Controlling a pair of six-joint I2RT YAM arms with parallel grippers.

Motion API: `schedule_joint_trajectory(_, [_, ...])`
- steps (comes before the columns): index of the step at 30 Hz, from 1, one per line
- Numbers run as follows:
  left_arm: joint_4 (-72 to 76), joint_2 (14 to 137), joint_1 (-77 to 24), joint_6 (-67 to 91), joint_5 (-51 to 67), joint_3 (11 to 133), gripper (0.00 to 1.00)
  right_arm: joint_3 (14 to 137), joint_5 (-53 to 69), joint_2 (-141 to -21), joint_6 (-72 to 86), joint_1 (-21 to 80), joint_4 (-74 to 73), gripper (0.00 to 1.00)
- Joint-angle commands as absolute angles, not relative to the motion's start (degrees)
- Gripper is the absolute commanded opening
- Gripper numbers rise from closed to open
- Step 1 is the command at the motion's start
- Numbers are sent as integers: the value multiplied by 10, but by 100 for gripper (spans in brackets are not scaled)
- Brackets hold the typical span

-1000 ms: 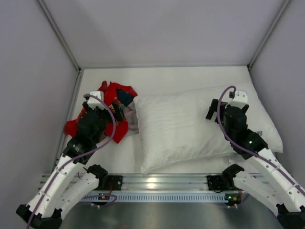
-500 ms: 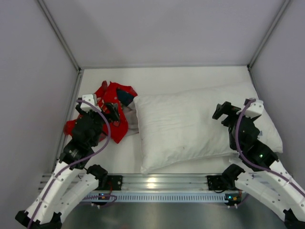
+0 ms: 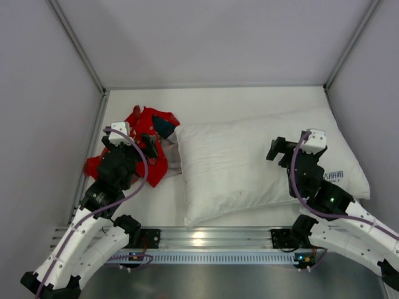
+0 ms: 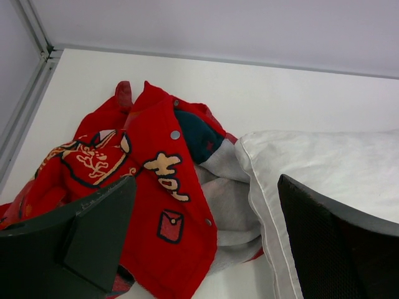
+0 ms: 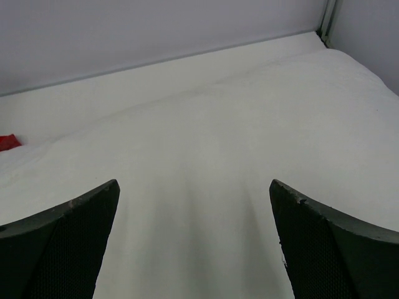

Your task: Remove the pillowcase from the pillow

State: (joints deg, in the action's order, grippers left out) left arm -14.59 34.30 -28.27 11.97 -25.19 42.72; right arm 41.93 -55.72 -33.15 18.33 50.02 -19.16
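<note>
The pillowcase (image 4: pixel 149 134) is bright red, printed with cream-gold figures outlined in dark blue. It has a teal patch, and its pale grey inside shows. The pillow (image 3: pixel 237 168) is plain white with a small dark print near its right edge. The worktop (image 3: pixel 218 99) is white. The arms (image 3: pixel 81 240) are white with black joints and purple cables (image 3: pixel 146 163).

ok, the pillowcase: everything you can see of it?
The pillowcase is bright red cloth printed with cream cartoon figures outlined dark, with a teal patch, small metal snaps and a pale grey inside showing. It lies fully off the pillow, crumpled in a heap on the white table at the left, its right side bunched against the pillow's left edge. The left hand hovers open over it, gripping nothing.
</note>
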Motion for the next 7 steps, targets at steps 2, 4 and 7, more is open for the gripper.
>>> schedule_joint_trajectory(2, [-115, 339, -288, 118, -268, 423, 99, 431, -611, -375, 167, 531, -175, 99])
schedule_joint_trajectory(4, [-114, 339, -289, 118, -276, 422, 99, 437, -613, -388, 167, 542, -192, 99])
schedule_joint_trajectory(7, [-113, 341, -290, 113, -284, 418, 99, 447, -663, -415, 175, 562, -210, 99])
